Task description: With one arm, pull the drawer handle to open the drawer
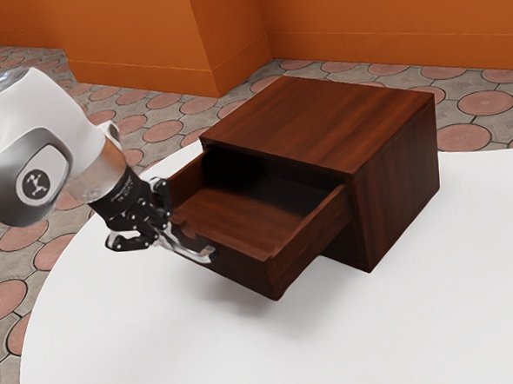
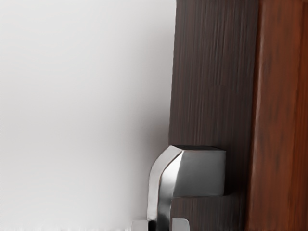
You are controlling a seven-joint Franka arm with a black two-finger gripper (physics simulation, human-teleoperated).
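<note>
Handle: one silver handle is sitting closest to the wrist camera, and its bent end is joining a square post that is meeting the dark wood behind it. In the exterior view the handle is showing left of centre, in the lower half of the frame.
Gripper: one black gripper is clamping the handle, with its two fingers pressing on the bar from opposite sides.
Arm: one white and grey arm is coming in from the exterior view's left edge and is reaching toward the exterior view's right.
Drawer: one dark wooden drawer is standing well out of its opening at the middle of the frame, with its inside floor showing. Its front panel is facing the lower left, and the handle is jutting from that panel. In the wrist view the drawer front is running as a dark grained band just beside the handle post.
Cabinet: one dark wooden cabinet is holding the drawer, right of centre, with its flat top lying bare.
Table: one round white table is carrying the cabinet and is spreading across the lower half of the frame. In the wrist view the table is lying pale behind the handle.
Floor: reddish patterned tiles are showing at the upper left and along the left edge.
Walls: orange walls are running along the top of the frame.
</note>
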